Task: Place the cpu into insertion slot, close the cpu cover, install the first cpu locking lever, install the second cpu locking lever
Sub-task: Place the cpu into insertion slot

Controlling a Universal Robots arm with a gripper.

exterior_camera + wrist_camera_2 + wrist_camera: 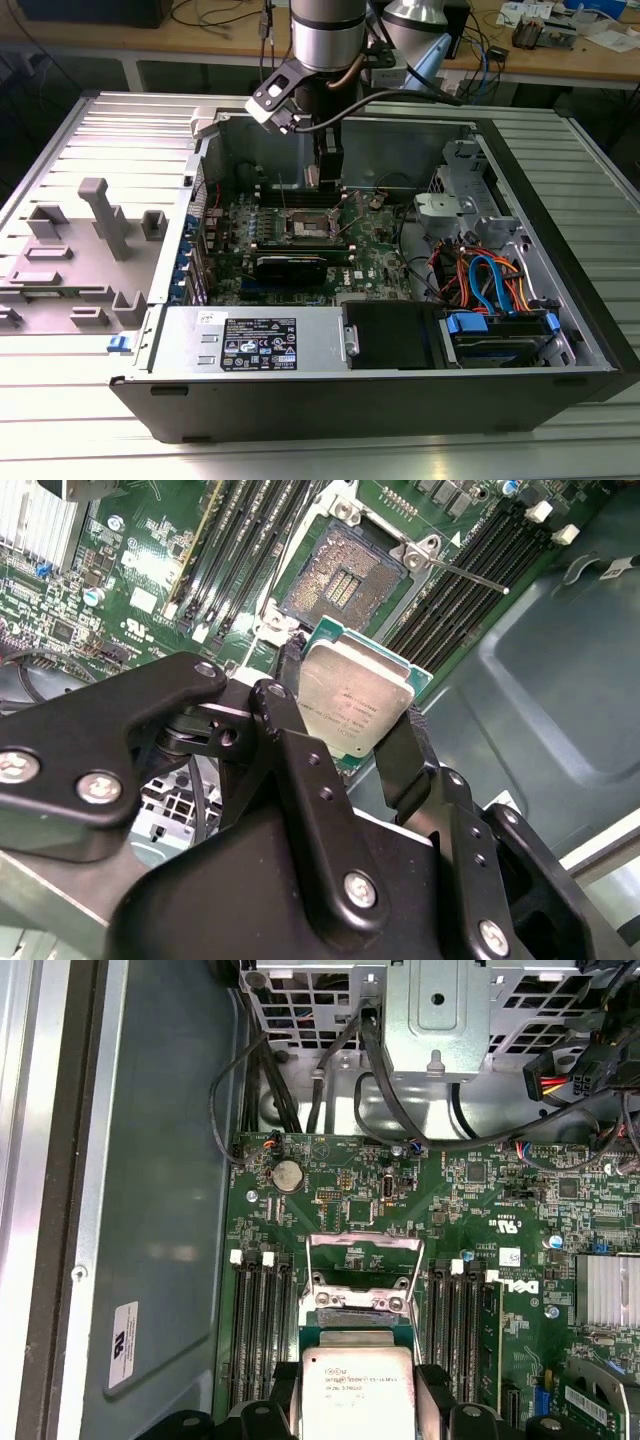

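1. The black gripper is inside the open dark computer case, over the green motherboard.
2. Its jaws are clamped on two opposite edges of the small flat square silver-grey cpu. The chip's metal top faces both wrist cameras.
3. The cpu hangs near the square dark-rimmed insertion slot, apart from it and not seated. The slot's contact field lies exposed.
4. In the first wrist view, the thin silvery metal cpu cover stands raised open.

An open computer case lies on the ribbed worktop, grey fixtures beside it. Inside, blue and orange cables bunch beside the green motherboard.
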